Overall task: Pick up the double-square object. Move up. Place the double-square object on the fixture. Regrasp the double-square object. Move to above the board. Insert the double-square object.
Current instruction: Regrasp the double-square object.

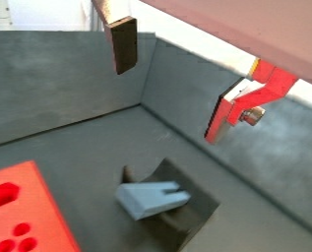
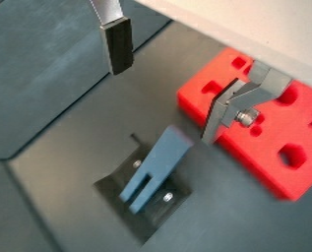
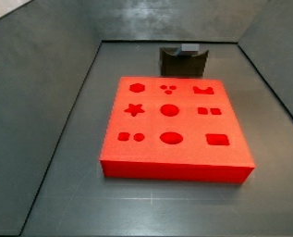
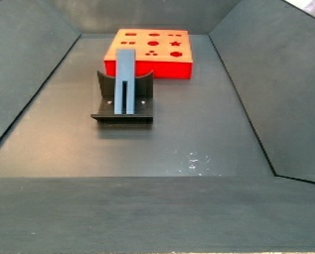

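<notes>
Presently, in a wrist view, the tool (image 1: 185,84) hangs above the grey worktop (image 1: 66,98) with its two fingers spread wide and nothing between them; one finger (image 1: 123,44) shows a dark pad, and the opposite finger carries a red tint. Below it the double-square object (image 1: 151,198) rests on the fixture (image 1: 185,212), its pale blue-grey end facing the camera. A corner of the board (image 1: 27,212) shows at the frame edge, well apart from the fixture. In a wrist view from the opposite angle, the tool (image 2: 171,84) is again seen spread and empty, one dark-padded finger (image 2: 117,47) clear of everything. The double-square object (image 2: 161,167) lies tilted along the fixture (image 2: 143,192), its upper end pointing toward the board (image 2: 257,123), which sits near the fixture but not touching it. In a side view, the board (image 3: 174,125) fills the middle of the worktop (image 3: 62,199), its cut-outs facing up, and the fixture (image 3: 183,62) stands just beyond its far edge; the bar's end (image 3: 185,46) shows at the top of the fixture, and the tool is out of frame. In a side view from the opposite end, the double-square object (image 4: 125,81) leans lengthwise on the fixture (image 4: 122,107), with the board (image 4: 156,53) behind it and the worktop (image 4: 160,149) in front.
</notes>
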Motion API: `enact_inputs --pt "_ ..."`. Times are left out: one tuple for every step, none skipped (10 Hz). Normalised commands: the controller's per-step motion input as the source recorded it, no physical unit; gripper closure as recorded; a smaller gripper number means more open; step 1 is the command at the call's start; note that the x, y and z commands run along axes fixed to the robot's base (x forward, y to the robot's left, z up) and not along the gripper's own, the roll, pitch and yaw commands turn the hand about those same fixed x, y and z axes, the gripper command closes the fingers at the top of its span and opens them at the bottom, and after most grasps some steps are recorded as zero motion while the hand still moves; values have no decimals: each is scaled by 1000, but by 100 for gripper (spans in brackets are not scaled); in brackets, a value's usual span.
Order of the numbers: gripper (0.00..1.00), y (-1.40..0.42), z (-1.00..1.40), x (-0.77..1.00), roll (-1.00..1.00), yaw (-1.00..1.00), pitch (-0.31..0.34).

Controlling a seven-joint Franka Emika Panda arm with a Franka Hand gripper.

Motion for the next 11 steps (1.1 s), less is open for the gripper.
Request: enact_inputs --pt "0 -26 0 36 1000 28 29" --pt "0 -31 -3 50 1000 31 42" --pt "0 -32 -2 63 1000 38 59" --pt "0 -37 -4 79 1000 48 90" --pt "0 -40 -5 89 1000 62 121" --pt "0 -46 -2 95 1000 93 163" --pt "0 -46 -4 99 967 115 183" --pt "0 -49 -8 102 714 146 175" --pt "0 -52 -10 99 526 169 158" --pt "0 -48 -5 98 345 188 138" --pt "0 -36 7 90 232 201 109"
